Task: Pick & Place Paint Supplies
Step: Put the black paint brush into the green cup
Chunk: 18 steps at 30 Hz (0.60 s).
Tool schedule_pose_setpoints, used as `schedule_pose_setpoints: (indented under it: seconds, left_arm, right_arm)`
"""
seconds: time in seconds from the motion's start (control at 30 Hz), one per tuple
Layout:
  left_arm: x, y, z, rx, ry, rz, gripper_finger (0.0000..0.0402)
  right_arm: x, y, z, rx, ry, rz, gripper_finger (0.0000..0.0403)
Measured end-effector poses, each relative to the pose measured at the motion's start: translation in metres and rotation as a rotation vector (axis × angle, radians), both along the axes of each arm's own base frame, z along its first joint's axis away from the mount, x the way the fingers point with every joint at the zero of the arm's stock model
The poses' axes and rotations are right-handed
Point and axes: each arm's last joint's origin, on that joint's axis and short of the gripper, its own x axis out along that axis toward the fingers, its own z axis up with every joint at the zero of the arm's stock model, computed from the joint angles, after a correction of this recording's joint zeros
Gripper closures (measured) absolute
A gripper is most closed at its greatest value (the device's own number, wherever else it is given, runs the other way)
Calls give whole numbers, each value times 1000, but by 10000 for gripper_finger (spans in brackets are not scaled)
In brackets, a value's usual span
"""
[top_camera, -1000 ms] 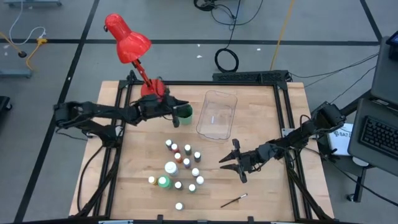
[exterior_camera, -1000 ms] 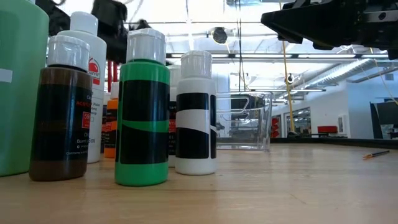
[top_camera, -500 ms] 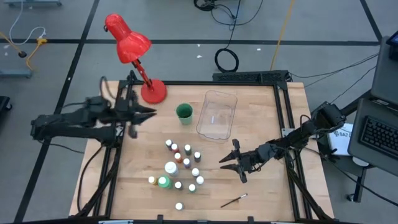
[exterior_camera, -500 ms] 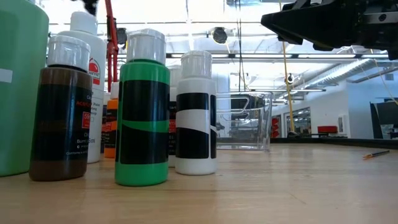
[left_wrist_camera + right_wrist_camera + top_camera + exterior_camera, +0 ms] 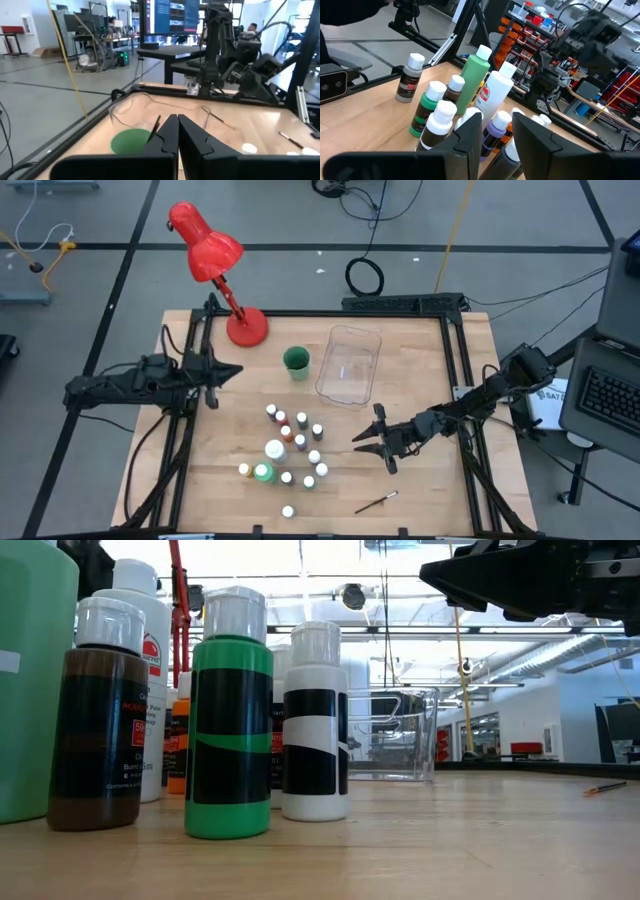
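I had the right gripper [image 5: 376, 438] hovering at about 3 o'clock from the paint-bottle cluster [image 5: 288, 448], fingers parted and holding nothing, pointed toward 9 o'clock straight at the bottles. It was clearly the nearer arm. In its wrist view the tall green bottle [image 5: 474, 77] and big white bottle [image 5: 494, 94] stood upright just past the fingertips, with small white-capped bottles around them, so I judged the next reach a short push toward 9. One dark-handled brush [image 5: 377, 501] lay alone at roughly 6 o'clock from that gripper, its long axis running 8 to 2.

The left gripper [image 5: 222, 370] sat clenched and empty at the table's 9 o'clock edge, the green cup [image 5: 296, 361] off at its 3 o'clock with a brush [image 5: 154, 128] standing in it, beside the clear tray [image 5: 350, 364].

A second earlier the left gripper was right at the cup; it had since pulled back to the edge. The right arm had not shifted.
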Motion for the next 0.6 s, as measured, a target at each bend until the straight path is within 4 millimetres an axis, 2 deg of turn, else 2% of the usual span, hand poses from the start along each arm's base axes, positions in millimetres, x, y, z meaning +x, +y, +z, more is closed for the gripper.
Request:
schedule_pose_setpoints:
  seconds: [0.17,0.37,0.5,0.6]
  left_arm:
    - [8,0,-22,39,30,-3,401]
    - [10,0,-32,40,35,-23,393]
    - [11,0,-32,28,32,-25,386]
    - [11,0,-32,28,32,-18,386]
  right_arm:
    - [0,0,0,0,1,0,303]
    - [-1,1,2,36,52,-2,305]
    - [2,11,17,-10,150,-81,317]
    - [4,24,34,-26,307,-105,326]
